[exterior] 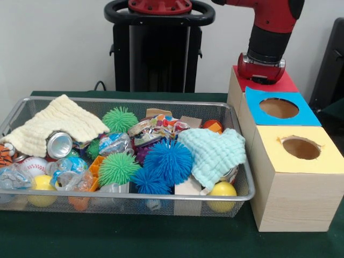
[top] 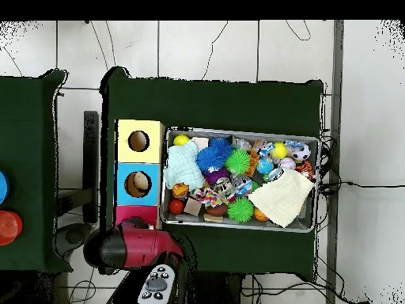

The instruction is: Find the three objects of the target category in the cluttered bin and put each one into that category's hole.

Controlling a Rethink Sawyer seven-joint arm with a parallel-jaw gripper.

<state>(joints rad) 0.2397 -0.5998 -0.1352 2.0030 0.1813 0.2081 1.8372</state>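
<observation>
The wire mesh bin point(exterior: 161, 198) sits on the green table, packed with clutter; it also shows in the overhead view point(top: 237, 225). An orange plush toy with black tiger stripes point(exterior: 5, 155) peeks out at the bin's far left end under a cream cloth. I cannot make out the other two plush toys. The red-topped box point(exterior: 285, 83) stands behind the blue one. My gripper point(exterior: 262, 67) reaches down into the red top and hides its hole. In the overhead view the arm point(top: 130, 245) covers part of the red box point(top: 134, 214).
The blue-topped box point(exterior: 279, 107) and yellow-topped box point(exterior: 301, 148) stand right of the bin. In the bin lie a cream cloth point(exterior: 59, 126), a mint cloth point(exterior: 215, 153), green point(exterior: 117, 167) and blue point(exterior: 167, 160) spiky balls, yellow balls point(exterior: 222, 190), a can point(exterior: 59, 145) and a baseball point(exterior: 33, 165).
</observation>
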